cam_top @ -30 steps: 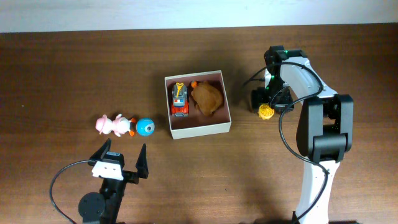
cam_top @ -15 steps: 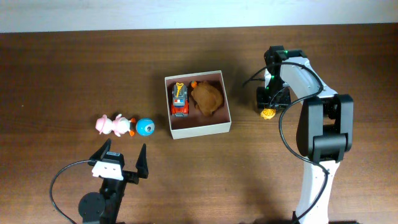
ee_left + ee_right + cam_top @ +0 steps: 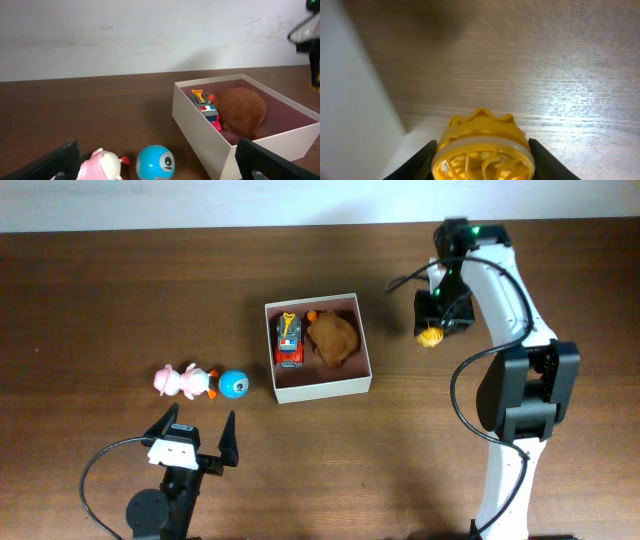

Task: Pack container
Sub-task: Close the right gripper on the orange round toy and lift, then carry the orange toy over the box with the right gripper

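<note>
Right gripper (image 3: 432,330) grasping yellow toy (image 3: 482,150), at 3 o'clock of container (image 3: 325,389); left gripper (image 3: 202,420) released.

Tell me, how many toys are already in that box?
2: a red toy truck against one wall of the container, and a brown plush beside it. Something small might hide beneath the plush.

container (image 3: 325,389): mid-desk (image 3: 100,280)
in container: toy truck (image 3: 289,340) left, plush (image 3: 332,337) just beside it, right
left of container: ball (image 3: 233,384) near; figure (image 3: 181,381) just beyond ball
left pincer (image 3: 195,438): before ball and figure
right of container: wheel toy (image 3: 429,336), between the fingers of the right pincer (image 3: 432,326)
</note>
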Motion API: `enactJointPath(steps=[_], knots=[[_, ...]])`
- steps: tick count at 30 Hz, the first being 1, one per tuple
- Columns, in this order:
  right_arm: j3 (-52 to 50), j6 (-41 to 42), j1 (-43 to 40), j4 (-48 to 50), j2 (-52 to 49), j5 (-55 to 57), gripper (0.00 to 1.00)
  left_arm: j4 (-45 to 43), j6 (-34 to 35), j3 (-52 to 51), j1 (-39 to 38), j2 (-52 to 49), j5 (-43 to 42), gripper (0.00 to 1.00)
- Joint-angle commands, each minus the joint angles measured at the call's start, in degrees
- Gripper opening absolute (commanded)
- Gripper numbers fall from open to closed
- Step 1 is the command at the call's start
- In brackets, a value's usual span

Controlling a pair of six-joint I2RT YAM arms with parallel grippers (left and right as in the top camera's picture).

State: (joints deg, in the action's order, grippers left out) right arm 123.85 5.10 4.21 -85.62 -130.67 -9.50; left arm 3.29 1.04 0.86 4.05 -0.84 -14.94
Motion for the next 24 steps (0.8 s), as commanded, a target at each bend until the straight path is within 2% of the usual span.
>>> enactJointPath(steps=[1,7,14,24], knots=[[7.8,-4.6,2.1,-1.7,1.2,-9.2,0.49,0.2,-0.7,-0.3,-0.3,0.5,0.2,1.00],[12.7,-8.3,9.4,0.3,1.2,-19.5,0.50,0.2,-0.7,-0.3,-0.3,0.5,0.2,1.00],[12.1,-6.0,18.3,9.1,-0.5,-18.4,0.51,0.2,-0.7,-0.3,-0.3,0.5,0.2,1.00],[12.1,-2.7,19.9,13.5,-5.4,-18.6,0.51,0.2,-0.7,-0.3,-0.3,0.5,0.2,1.00]])
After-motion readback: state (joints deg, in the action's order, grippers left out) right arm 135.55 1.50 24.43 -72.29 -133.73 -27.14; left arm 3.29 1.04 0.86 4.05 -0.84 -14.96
